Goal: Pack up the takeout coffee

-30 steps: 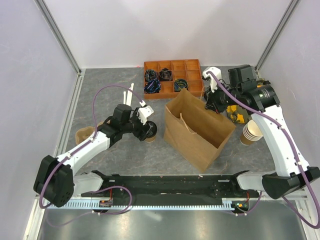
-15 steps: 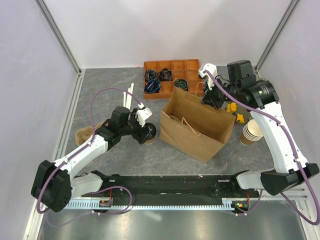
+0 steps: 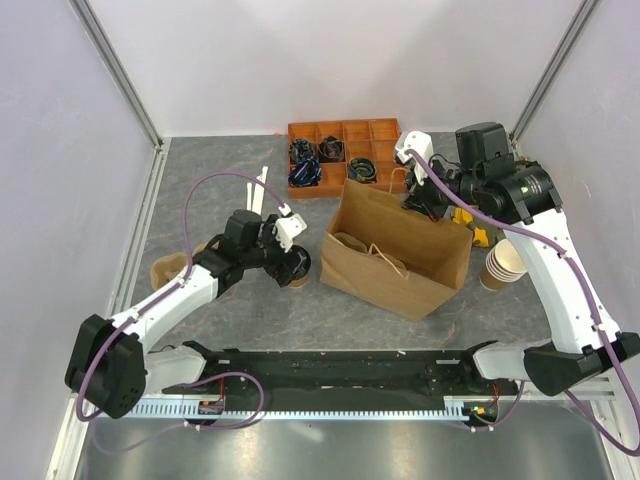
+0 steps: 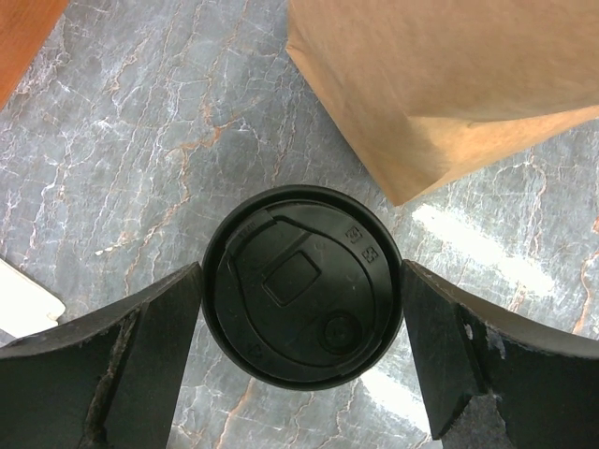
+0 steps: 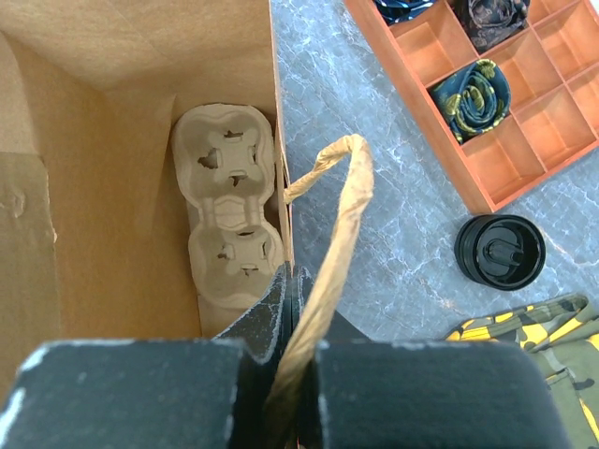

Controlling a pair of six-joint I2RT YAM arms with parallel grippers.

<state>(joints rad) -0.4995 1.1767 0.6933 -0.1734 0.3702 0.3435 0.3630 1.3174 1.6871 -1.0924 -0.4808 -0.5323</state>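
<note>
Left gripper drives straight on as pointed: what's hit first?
The takeout coffee: it sits between the fingers of the open left gripper. Past it, probably the paper bag; depth is unclear.

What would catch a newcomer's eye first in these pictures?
A big brown paper bag stands open mid-table, its rim pinched in the shut jaws of the right gripper, and a moulded pulp cup carrier lies at its bottom. Left of it, the left gripper sets open jaws either side of the small tan paper cup with a round black plastic lid.
</note>
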